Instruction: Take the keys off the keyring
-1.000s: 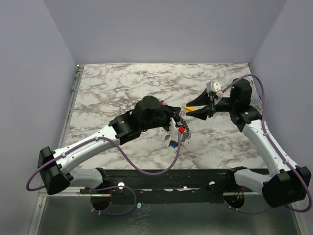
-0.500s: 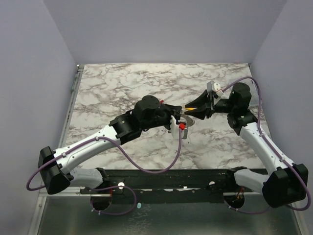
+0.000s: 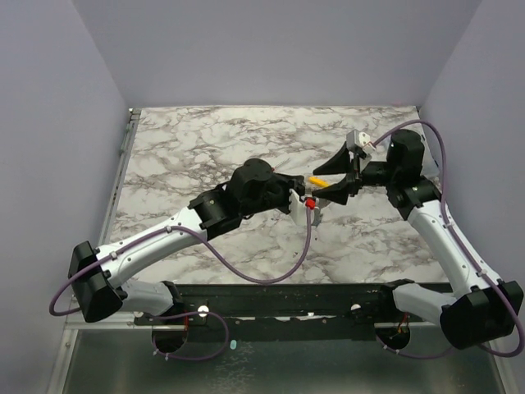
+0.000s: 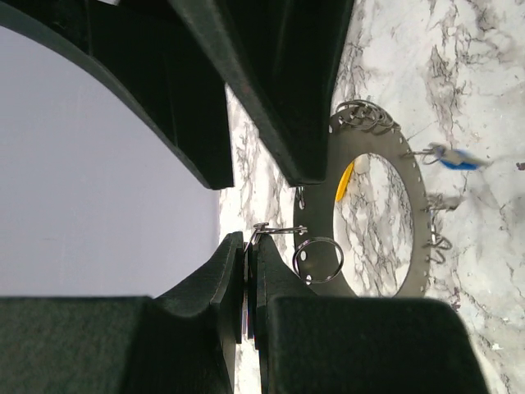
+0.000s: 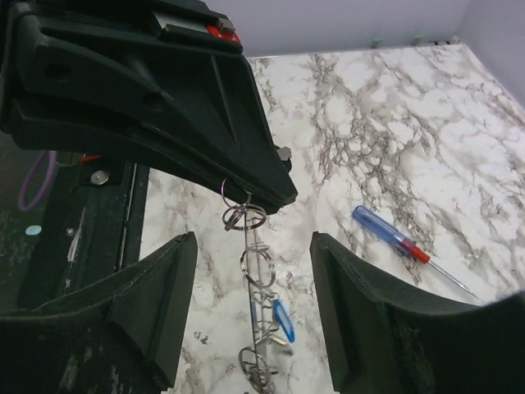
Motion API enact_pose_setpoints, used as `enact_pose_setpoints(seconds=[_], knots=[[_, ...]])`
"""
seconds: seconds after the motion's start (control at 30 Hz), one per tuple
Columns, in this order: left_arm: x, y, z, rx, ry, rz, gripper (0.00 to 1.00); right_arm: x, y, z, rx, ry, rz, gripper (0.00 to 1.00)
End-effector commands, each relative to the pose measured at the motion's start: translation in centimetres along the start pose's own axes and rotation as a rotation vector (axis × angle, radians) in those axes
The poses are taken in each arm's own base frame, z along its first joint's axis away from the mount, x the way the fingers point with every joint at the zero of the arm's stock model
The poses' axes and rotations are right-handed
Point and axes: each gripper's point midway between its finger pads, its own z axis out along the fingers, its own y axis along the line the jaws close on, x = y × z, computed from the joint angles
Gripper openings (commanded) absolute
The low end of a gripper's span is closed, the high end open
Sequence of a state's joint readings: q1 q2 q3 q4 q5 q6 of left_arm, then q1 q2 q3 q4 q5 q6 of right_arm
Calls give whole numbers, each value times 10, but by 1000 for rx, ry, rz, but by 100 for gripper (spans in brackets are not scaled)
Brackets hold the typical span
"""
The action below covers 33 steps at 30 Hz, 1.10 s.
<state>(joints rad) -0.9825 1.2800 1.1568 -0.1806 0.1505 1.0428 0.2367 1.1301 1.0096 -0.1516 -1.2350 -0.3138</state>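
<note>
My left gripper [image 4: 248, 242] is shut on a thin flat key whose small wire ring [image 4: 275, 231] links to the rim of the keyring [image 4: 418, 213], a wide grey loop hanging below the jaws. A blue-headed key [image 4: 455, 158] dangles from its far rim. In the right wrist view the keyring [image 5: 256, 271] hangs edge-on from the left gripper's fingertips [image 5: 262, 193], with a blue key [image 5: 281, 320] lower down. My right gripper [image 5: 253, 242] is open, one finger on each side of the keyring without touching it. From above, the two grippers [image 3: 302, 201] [image 3: 320, 186] meet at the table's middle.
A red-and-blue screwdriver [image 5: 394, 238] lies on the marble table [image 3: 205, 139] to the right of the keyring. A yellow stick [image 3: 316, 178] lies under the right gripper and shows through the keyring's hole [image 4: 346, 180]. The table's near rail [image 3: 287, 295] lies below.
My left gripper has held the keyring almost still, in between the right gripper's open fingers. The right gripper has shifted slightly and stayed open.
</note>
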Motion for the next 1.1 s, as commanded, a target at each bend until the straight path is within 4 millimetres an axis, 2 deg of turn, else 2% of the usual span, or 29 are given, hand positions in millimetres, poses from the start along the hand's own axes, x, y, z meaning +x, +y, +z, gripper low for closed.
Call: enact_pose_setpoints(seconds=[0.0, 0.23, 0.6, 0.87, 0.97, 1.07], knots=[[-11, 29, -2, -88, 0, -59, 0, 17, 5, 0, 31, 29, 104, 67], [-16, 31, 1, -78, -15, -90, 0, 28, 1, 4, 11, 12, 52, 72], [-17, 35, 8, -71, -6, -135, 0, 17, -5, 12, -11, -46, 15, 69], [-15, 35, 10, -73, 6, -158, 0, 15, -7, 15, -16, -70, 24, 55], [-15, 36, 10, -76, 6, -169, 0, 17, -8, 17, -21, -71, 22, 44], [-14, 38, 11, -84, 17, -194, 0, 19, -6, 19, -30, -68, 18, 45]])
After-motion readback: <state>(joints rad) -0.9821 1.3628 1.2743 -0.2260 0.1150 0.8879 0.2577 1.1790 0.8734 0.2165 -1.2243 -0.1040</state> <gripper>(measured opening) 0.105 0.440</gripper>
